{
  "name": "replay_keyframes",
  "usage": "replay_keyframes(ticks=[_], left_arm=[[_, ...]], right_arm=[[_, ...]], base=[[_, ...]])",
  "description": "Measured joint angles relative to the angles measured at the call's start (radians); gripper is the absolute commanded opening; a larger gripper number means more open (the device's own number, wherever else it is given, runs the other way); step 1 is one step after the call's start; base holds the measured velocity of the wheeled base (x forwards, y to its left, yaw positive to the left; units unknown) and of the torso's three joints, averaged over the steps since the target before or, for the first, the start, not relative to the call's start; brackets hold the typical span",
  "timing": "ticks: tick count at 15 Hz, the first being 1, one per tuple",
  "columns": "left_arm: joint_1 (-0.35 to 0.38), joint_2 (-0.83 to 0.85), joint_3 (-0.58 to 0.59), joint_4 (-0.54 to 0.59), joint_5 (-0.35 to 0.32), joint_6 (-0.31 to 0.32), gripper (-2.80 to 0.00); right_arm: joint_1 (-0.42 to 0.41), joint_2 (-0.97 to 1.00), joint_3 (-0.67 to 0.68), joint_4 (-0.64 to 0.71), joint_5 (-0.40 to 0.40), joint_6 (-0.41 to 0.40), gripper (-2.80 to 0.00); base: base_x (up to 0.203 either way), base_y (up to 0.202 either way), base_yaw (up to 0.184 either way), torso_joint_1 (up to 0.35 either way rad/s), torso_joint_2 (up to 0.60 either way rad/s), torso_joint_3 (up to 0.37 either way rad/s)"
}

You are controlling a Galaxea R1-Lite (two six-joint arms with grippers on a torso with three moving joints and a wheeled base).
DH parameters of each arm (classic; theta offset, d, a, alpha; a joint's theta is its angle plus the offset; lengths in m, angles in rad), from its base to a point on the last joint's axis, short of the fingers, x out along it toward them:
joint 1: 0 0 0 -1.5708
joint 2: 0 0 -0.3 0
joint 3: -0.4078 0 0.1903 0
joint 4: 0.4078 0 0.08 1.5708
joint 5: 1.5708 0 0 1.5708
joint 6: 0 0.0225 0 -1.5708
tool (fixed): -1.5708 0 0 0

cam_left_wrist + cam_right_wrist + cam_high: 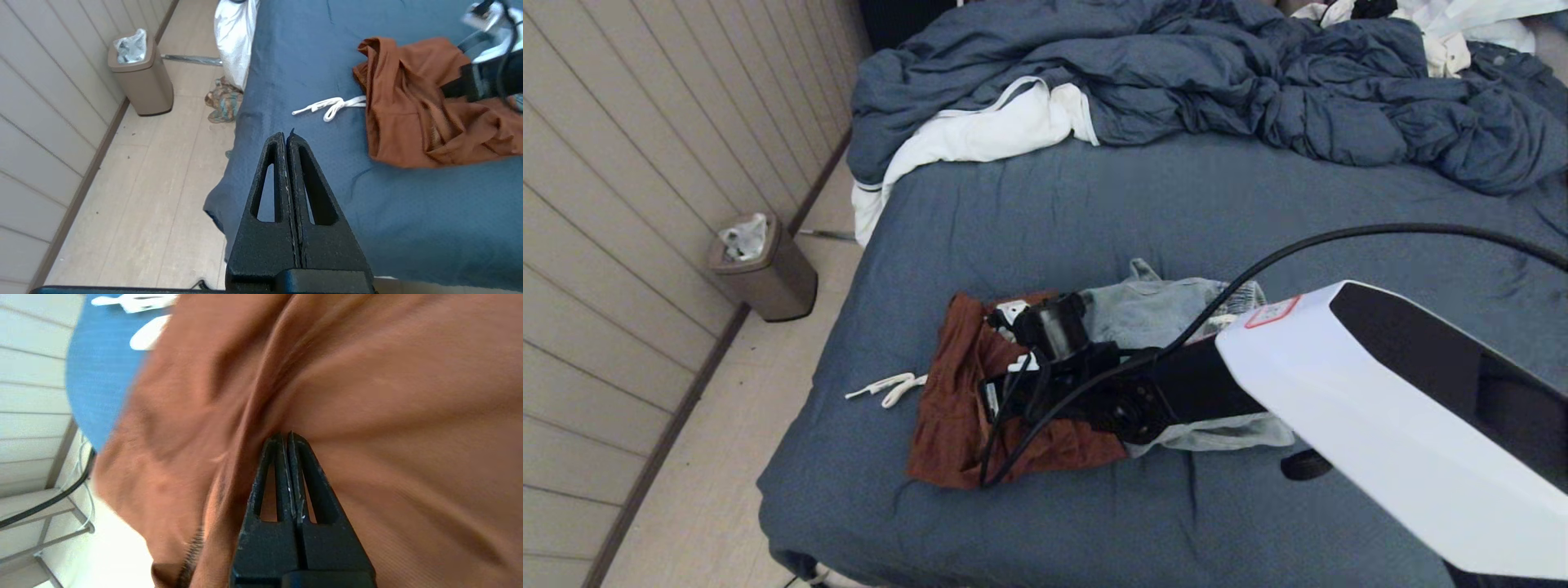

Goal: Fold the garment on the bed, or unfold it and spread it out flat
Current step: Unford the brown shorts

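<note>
Rust-brown garment [956, 408] lies near the bed's [1094, 212] left edge — right gripper [289, 435] jaws closed, pressed into its cloth; left gripper [286, 135] closed, empty, off that edge.

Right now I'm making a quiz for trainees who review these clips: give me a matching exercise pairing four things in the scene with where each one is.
Things:
1. rust-brown garment
2. white drawstring
3. trash bin
4. duvet

Places:
A. on the floor by the panelled wall
B. bunched at the far end of the bed
C. under the right gripper, which is shut at its fabric
D. trailing on the sheet beside the garment, toward the wall

Pairs: 1-C, 2-D, 3-A, 4-B
</note>
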Motion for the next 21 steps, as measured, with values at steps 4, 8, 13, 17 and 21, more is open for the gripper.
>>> replay_keyframes(ticks=[4, 8, 13, 17, 21], left_arm=[[0.000, 0.000, 0.000, 0.000, 0.000, -0.002, -2.80], [0.000, 0.000, 0.000, -0.001, 0.000, -0.003, -2.80], [0.000, 0.000, 0.000, 0.000, 0.000, -0.001, -2.80], [0.000, 0.000, 0.000, 0.000, 0.000, -0.003, -2.80], [0.000, 0.000, 0.000, 0.000, -0.002, 0.000, -2.80]], right_arm=[[0.099, 0.025, -0.026, -0.001, -0.053, 0.002, -2.80], [0.159, -0.015, -0.004, -0.001, -0.084, 0.001, -2.80], [0.159, -0.077, 0.043, -0.001, -0.105, 0.000, -2.80], [0.113, -0.315, 0.180, 0.002, -0.144, -0.016, -2.80], [0.037, -0.642, 0.406, 0.014, -0.334, -0.063, -2.80]], base=[[0.000, 0.000, 0.000, 0.000, 0.00, 0.000], [0.000, 0.000, 0.000, 0.000, 0.00, 0.000], [0.000, 0.000, 0.000, 0.000, 0.00, 0.000], [0.000, 0.000, 0.000, 0.000, 0.00, 0.000], [0.000, 0.000, 0.000, 0.000, 0.00, 0.000]])
